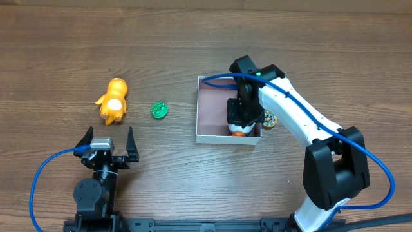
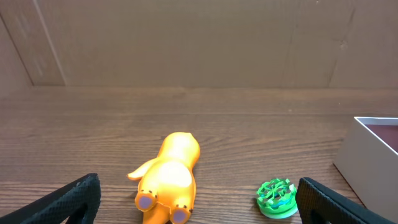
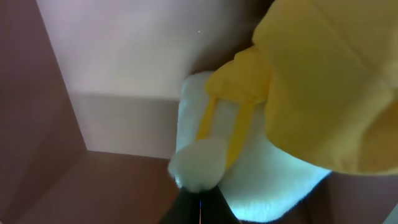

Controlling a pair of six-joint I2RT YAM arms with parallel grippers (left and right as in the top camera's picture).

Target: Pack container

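The container (image 1: 212, 137), a shallow square box with white walls and a dull pink inside, sits right of centre. My right gripper (image 1: 241, 116) reaches down into its near right corner, shut on a white and yellow plush toy (image 1: 238, 131). The right wrist view shows the toy (image 3: 298, 93) pressed close against the closed fingertips (image 3: 200, 208), with the pink box wall (image 3: 124, 56) behind. My left gripper (image 1: 109, 133) is open and empty near the front left. An orange toy animal (image 1: 114, 100) and a green disc (image 1: 159, 110) lie beyond it, and both show in the left wrist view (image 2: 169, 177) (image 2: 277, 198).
A small round patterned disc (image 1: 269, 119) lies on the table against the container's right outer wall. The container's white corner (image 2: 373, 162) shows at the right of the left wrist view. A cardboard wall (image 2: 186, 43) stands behind the table.
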